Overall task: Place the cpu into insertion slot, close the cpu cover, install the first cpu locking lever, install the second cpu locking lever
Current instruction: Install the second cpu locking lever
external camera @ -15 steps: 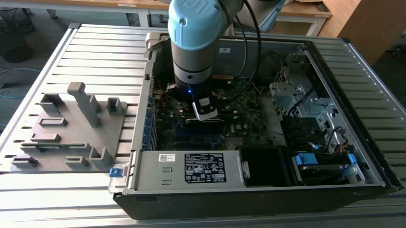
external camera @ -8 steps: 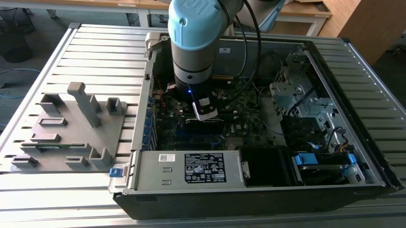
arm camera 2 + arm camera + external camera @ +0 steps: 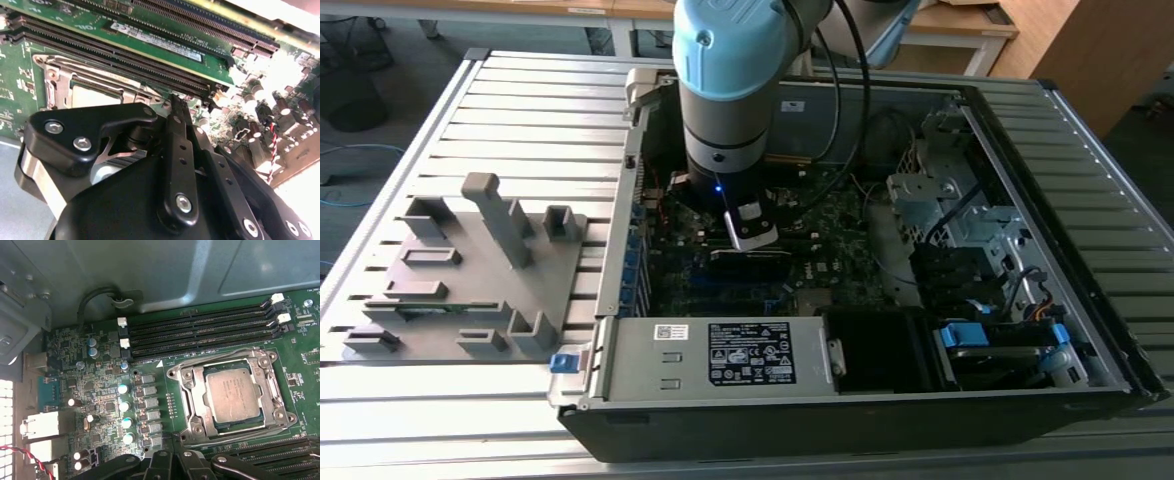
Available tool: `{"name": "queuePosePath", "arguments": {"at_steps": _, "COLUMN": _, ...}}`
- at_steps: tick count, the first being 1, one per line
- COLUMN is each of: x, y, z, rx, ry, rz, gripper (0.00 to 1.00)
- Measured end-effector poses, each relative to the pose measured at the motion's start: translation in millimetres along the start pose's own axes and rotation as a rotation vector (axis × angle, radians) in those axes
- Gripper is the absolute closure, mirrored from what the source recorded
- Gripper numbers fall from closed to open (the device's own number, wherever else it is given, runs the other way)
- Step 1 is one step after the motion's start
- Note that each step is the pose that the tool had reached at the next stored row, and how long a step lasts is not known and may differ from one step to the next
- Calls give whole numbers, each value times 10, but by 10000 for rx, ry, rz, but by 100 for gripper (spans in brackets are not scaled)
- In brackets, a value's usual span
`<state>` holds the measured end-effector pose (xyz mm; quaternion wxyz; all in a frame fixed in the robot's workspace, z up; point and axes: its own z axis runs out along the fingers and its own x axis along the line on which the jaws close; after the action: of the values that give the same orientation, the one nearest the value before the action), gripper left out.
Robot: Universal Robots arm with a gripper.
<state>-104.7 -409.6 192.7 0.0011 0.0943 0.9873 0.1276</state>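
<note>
- The cpu (image 3: 235, 399) sits flat in the insertion slot (image 3: 186, 405), its pale metal face up, in the first wrist view.
- The cpu cover (image 3: 227, 361) lies shut over it, framing the chip.
- The gripper (image 3: 176, 102) hangs just above the motherboard (image 3: 100, 390), beside the socket; its black fingers (image 3: 179, 150) look pressed together, holding nothing.
- In the exterior view the arm (image 3: 727, 90) reaches down into the open computer case (image 3: 854, 400); a grey fixture tray (image 3: 454, 290) lies at that view's left.
</note>
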Motion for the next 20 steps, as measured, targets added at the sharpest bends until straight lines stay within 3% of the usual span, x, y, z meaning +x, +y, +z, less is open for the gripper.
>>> {"name": "queuePosePath", "arguments": {"at_steps": 20, "x": -1, "y": -14, "z": 51, "rx": -3, "ry": -48, "rz": -4, "gripper": 90}}
